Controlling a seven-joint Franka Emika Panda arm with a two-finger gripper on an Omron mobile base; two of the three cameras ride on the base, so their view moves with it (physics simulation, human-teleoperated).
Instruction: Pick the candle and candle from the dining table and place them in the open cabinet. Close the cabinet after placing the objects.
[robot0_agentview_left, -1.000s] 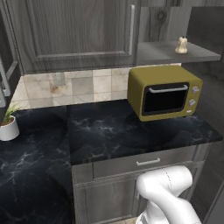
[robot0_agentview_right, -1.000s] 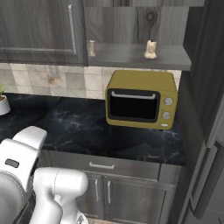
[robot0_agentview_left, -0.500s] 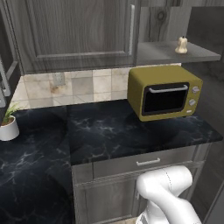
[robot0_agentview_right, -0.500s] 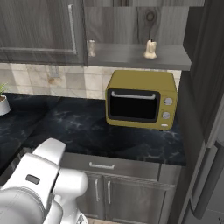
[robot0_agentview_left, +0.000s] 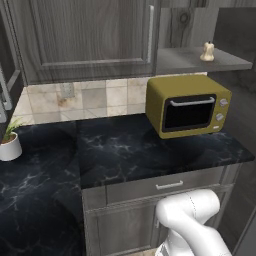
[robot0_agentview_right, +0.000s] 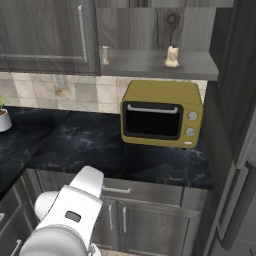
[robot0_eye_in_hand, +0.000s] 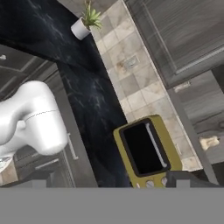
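Observation:
One cream candle (robot0_agentview_left: 207, 51) (robot0_agentview_right: 172, 56) stands upright on the flat grey shelf of the open cabinet (robot0_agentview_left: 185, 61) (robot0_agentview_right: 145, 64), above the yellow microwave. In the hand view the candle (robot0_eye_in_hand: 209, 142) lies far off at the right edge. My gripper (robot0_eye_in_hand: 111, 180) is open and well away from the shelf. Its two dark fingertips (robot0_eye_in_hand: 33, 179) stand wide apart, and nothing is held between them. The white arm (robot0_agentview_right: 70, 215) (robot0_agentview_left: 192, 225) is folded low in front of the counter's drawers. The dining table is out of view.
A yellow microwave (robot0_agentview_left: 187, 105) (robot0_agentview_right: 160, 112) sits on the black marbled counter (robot0_agentview_left: 125, 150) under the shelf. A small potted plant (robot0_agentview_left: 10, 142) stands at the far left. A closed cabinet door (robot0_agentview_left: 85, 35) hangs left of the shelf. A tall dark panel (robot0_agentview_right: 240, 150) rises on the right.
The white arm has swung in the right base view from the lower left toward the lower middle. The candle, the microwave and the cameras have not moved, and the gripper stays open.

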